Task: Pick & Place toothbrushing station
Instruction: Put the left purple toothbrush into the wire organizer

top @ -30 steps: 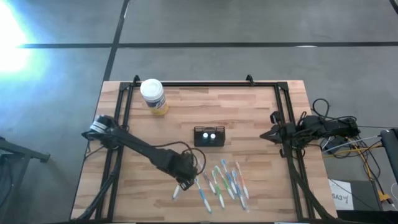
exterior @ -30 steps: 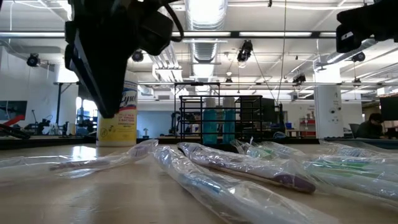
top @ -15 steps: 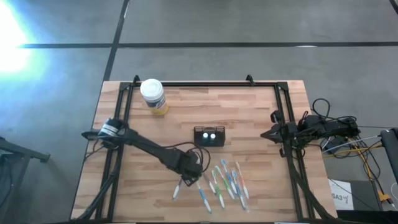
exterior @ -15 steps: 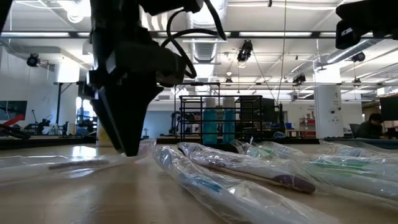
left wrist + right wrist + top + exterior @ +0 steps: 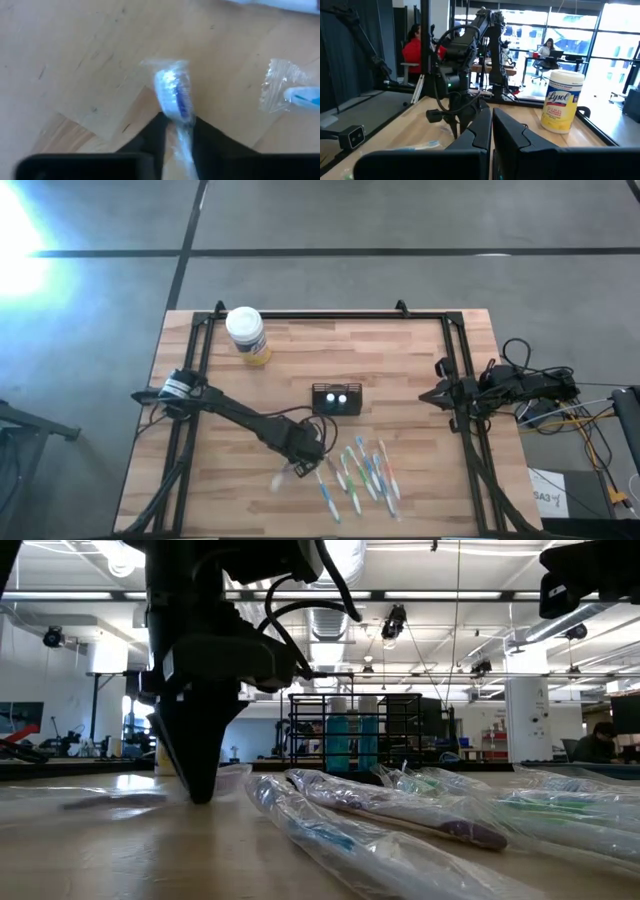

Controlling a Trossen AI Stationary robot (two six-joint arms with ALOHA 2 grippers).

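Left gripper: the dark two-finger left gripper (image 5: 177, 132) stands tip-down on the wooden tabletop (image 5: 420, 370), at the left edge of the toothbrush spread; half a second ago it was already there, a second ago it hung higher and further left.
Change in fingers: they were partly open half a second ago and are now closing further on the clear-wrapped toothbrush with blue and white bristles (image 5: 175, 97), whose head sticks out beyond the fingertips in the left wrist view.
Wrapped toothbrush, position: it lies low against the tabletop, not yet lifted; in the high view it shows as a blurred streak beside the gripper (image 5: 298, 467), so it appears to have been nudged as the fingers close.
Toothbrushing station: the small black rectangular slotted holder (image 5: 337, 400) sits at mid-tabletop, just beyond the gripper, unchanged across the second, with nothing new placed in it.
Remaining toothbrushes: a loose fan of clear-wrapped toothbrushes in mixed colours (image 5: 365, 472) lies to the right of the gripper, undisturbed.
Other item: the round white-lidded yellowish wipes canister (image 5: 247, 335) stands at the far left of the tabletop, unmoved.
Right gripper: the right gripper (image 5: 491, 131) is parked at the tabletop's right edge, fingers pressed together, holding nothing.
Meaning for task: the grasp is still being made; judged next step is lifting the toothbrush and carrying it to the station.
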